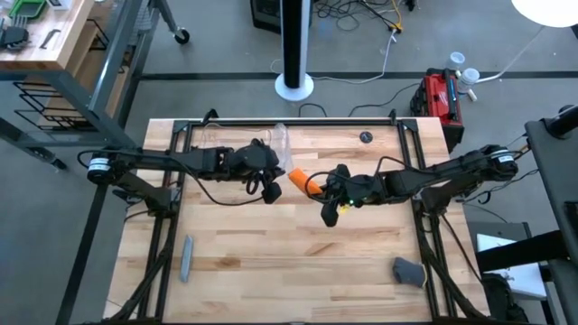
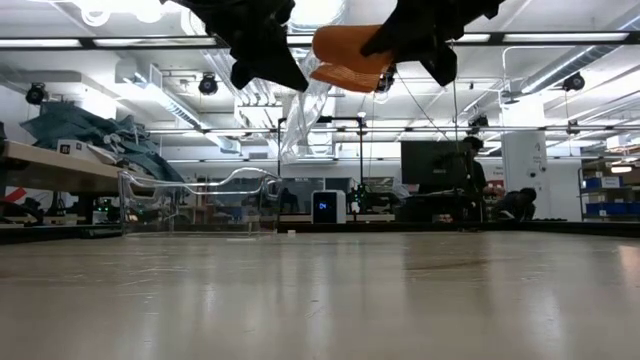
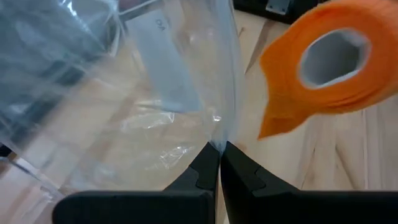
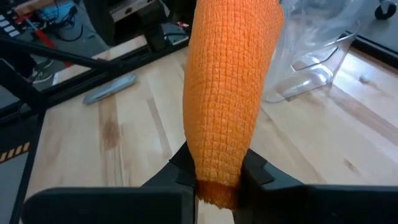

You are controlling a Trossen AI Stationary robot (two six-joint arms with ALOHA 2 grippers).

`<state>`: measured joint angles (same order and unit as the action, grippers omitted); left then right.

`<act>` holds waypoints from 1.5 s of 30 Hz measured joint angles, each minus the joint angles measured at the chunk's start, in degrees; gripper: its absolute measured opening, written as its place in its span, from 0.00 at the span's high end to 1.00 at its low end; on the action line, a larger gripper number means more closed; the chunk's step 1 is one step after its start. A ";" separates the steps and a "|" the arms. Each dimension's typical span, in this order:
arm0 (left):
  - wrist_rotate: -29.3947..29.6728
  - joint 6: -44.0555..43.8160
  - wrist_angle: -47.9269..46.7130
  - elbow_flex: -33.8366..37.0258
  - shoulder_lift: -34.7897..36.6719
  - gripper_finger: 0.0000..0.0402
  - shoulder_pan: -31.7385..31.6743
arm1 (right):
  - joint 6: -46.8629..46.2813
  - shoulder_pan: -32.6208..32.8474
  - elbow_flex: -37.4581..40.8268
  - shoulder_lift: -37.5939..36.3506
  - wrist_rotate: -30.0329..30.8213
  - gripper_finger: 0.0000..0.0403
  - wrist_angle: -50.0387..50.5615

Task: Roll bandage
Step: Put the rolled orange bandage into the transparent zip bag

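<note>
The bandage [image 1: 298, 179] is a stubby orange roll with a hollow core [image 3: 329, 59] and a short loose tail [image 3: 273, 124]. It is held above the middle of the table. My right gripper [image 1: 320, 186] is shut on it, with the fingers [image 4: 180, 168] on either side of its near end. Just to its left, my left gripper [image 1: 269, 188] is shut on crinkled clear plastic wrap [image 3: 168, 87]. In the low view both grippers and the roll [image 2: 350, 55] are high above the tabletop. My left gripper pinches a gathered bit of the clear wrap [image 3: 217, 138] between its shut fingertips. The wrap [image 2: 300, 120] hangs slack below the fingers; one layer or several, I cannot tell. My right gripper pinches the roll's curved sides at one end [image 4: 217, 171] between its two fingers. The roll sticks out forward along the fingers, lifted clear of the table and roughly level.
A grey bar [image 1: 187, 257] lies near the front left. A dark grey lump [image 1: 408, 271] sits at the front right. A small black disc [image 1: 365, 137] is near the far edge. A clear plastic tray [image 2: 200, 195] stands at the far left.
</note>
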<state>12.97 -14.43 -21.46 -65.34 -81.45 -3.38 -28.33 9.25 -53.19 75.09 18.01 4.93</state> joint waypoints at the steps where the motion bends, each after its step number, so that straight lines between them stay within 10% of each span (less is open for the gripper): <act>1: -0.02 0.02 0.43 0.00 0.00 1.00 0.00 | -0.24 -0.02 0.00 0.04 0.04 0.90 0.05; 45: -12.70 12.42 6.75 0.26 0.04 1.00 2.25 | 8.09 -1.04 -2.21 0.87 -5.18 0.90 2.53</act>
<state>0.27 -2.01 -14.72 -65.08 -81.41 -1.13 -20.24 8.21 -55.40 75.96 12.82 7.46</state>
